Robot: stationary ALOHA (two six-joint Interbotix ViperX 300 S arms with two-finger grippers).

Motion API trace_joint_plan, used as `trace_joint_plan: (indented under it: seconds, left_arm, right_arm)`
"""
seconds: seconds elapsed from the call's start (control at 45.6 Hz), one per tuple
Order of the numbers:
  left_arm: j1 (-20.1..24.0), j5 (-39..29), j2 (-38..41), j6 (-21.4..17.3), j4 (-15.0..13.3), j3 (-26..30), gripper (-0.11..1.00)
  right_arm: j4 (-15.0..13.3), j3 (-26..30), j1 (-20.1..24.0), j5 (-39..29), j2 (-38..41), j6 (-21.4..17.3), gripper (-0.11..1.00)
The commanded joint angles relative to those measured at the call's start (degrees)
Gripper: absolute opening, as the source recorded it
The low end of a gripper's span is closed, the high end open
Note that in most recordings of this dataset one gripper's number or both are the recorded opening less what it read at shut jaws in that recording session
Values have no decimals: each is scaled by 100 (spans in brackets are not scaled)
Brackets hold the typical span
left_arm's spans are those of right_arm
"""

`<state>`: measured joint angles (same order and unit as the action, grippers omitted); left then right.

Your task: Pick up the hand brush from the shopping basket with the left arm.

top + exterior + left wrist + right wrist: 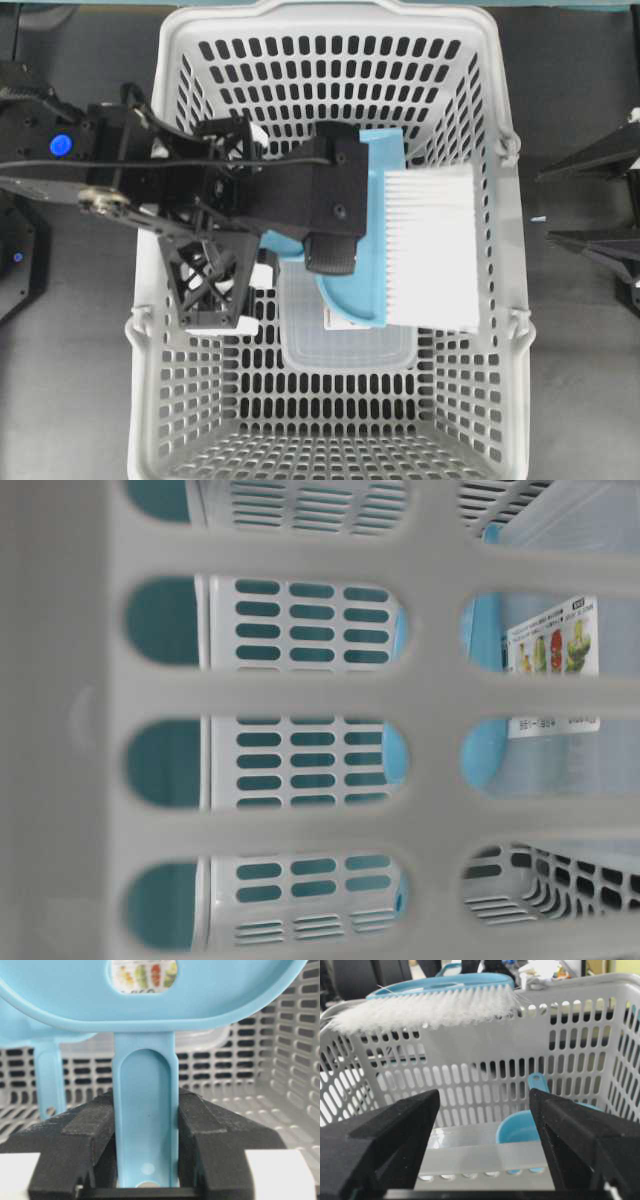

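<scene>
Blue brush handle clamped in our left hand (145, 1170).
We have the hand brush (420, 245) gripped and raised to the shopping basket (500, 330) rim; only clearing it remains. Our right hand (485, 1145) waits outside, jaws apart.

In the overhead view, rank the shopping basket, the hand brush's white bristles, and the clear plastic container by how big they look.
1. Shopping basket, far the largest.
2. Hand brush white bristles, though the brush is raised toward the camera, which inflates it.
3. Clear plastic container; partly hidden under the brush, so ranks two and three are unsure.
</scene>
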<state>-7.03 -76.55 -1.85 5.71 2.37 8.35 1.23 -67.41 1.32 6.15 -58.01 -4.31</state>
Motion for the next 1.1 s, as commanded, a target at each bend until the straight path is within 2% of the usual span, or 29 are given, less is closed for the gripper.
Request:
trace_joint_plan:
  seconds: [0.0, 1.075]
  left_arm:
    - [-9, 105, -79, -44, 18, 132, 25]
    - [-70, 167, 0, -9, 18, 105, 25]
  right_arm:
    - [26, 53, 0, 44, 0, -9, 70]
    - [26, 44, 0, 18, -26, -9, 70]
